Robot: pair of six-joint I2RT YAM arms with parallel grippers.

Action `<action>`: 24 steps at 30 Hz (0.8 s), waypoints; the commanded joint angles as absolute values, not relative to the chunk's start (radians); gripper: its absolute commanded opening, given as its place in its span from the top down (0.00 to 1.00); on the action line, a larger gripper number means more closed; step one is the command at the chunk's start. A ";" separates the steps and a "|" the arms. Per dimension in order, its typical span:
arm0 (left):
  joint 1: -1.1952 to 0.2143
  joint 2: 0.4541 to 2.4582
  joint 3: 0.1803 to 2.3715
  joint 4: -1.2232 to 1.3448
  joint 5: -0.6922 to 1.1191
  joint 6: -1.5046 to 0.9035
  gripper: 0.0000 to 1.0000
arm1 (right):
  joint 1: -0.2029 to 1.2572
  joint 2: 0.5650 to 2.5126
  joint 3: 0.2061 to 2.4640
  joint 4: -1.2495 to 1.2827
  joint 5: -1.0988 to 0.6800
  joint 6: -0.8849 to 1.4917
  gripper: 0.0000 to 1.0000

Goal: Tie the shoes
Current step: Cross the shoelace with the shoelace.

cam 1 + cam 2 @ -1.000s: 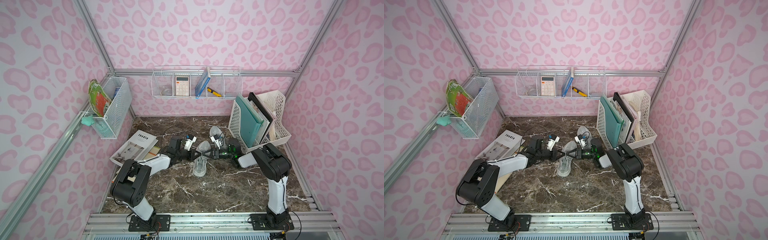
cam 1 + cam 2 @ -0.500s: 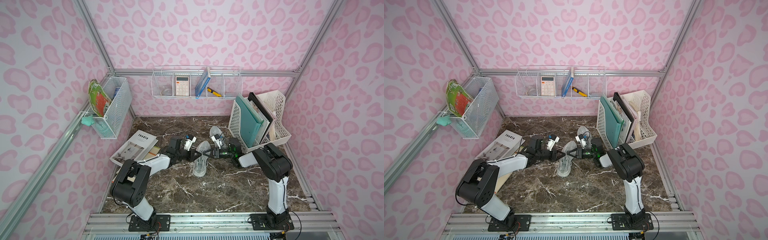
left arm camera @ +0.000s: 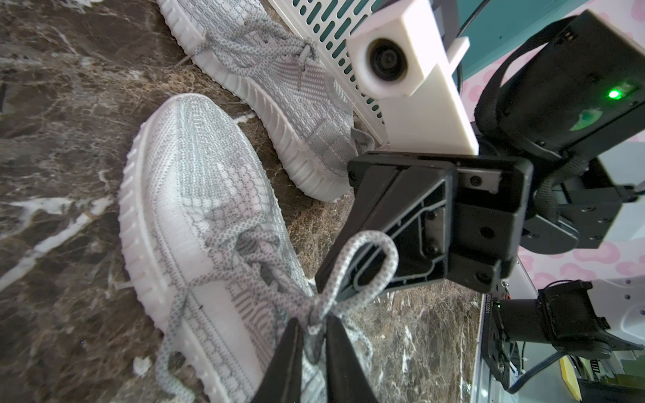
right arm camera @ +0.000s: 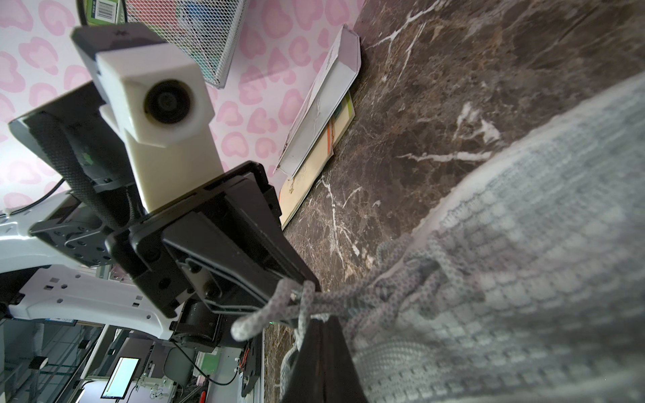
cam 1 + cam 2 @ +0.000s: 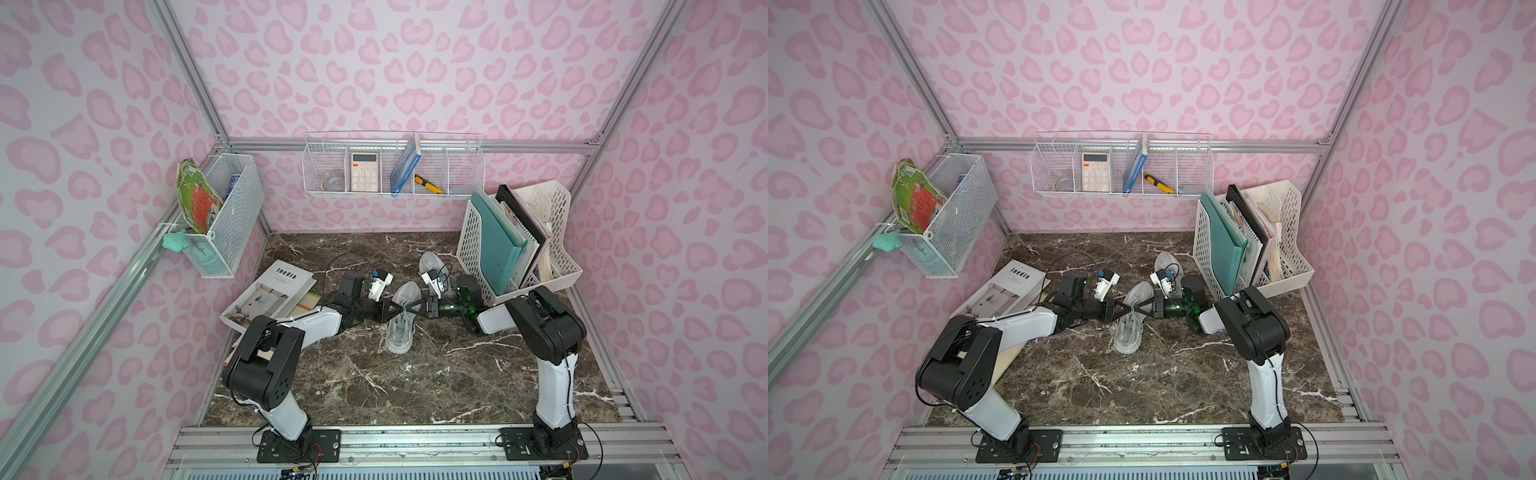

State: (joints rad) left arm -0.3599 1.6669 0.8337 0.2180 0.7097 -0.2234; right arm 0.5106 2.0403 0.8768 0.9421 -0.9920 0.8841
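Observation:
Two light grey knit shoes lie on the marble table. The near shoe (image 5: 399, 332) (image 3: 195, 195) points toward the back wall, with both grippers meeting over its laces. The far shoe (image 5: 430, 264) (image 3: 279, 80) lies beside the file rack, its laces tied. My left gripper (image 5: 401, 310) (image 3: 311, 322) has its jaws slightly apart, and the near shoe's lace knot sits loose between the tips. My right gripper (image 5: 413, 309) (image 4: 321, 315) is shut at the same knot, pinching a lace strand. A lace loop (image 3: 370, 244) lies against the right fingers (image 3: 401, 216).
A white file rack (image 5: 469, 249) with folders stands at the back right, close behind the right arm. Books and a magazine (image 5: 270, 291) lie at the left edge of the table. Wire baskets (image 5: 392, 166) hang on the back and left walls.
The left gripper's jaws have parted a little and let go of the lace they were shut on. Both arms and the shoes have stayed where they were.

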 commanded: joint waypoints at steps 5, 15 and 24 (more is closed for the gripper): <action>-0.362 1.689 0.867 0.155 0.703 -0.163 0.77 | 0.514 2.031 0.900 0.885 -1.004 0.830 0.90; -0.367 1.730 0.905 0.145 0.693 -0.156 0.78 | 0.519 2.036 0.913 0.872 -1.015 0.825 0.88; -0.367 1.704 0.898 0.134 0.676 -0.154 0.81 | 0.503 2.004 0.919 0.751 -0.972 0.733 0.80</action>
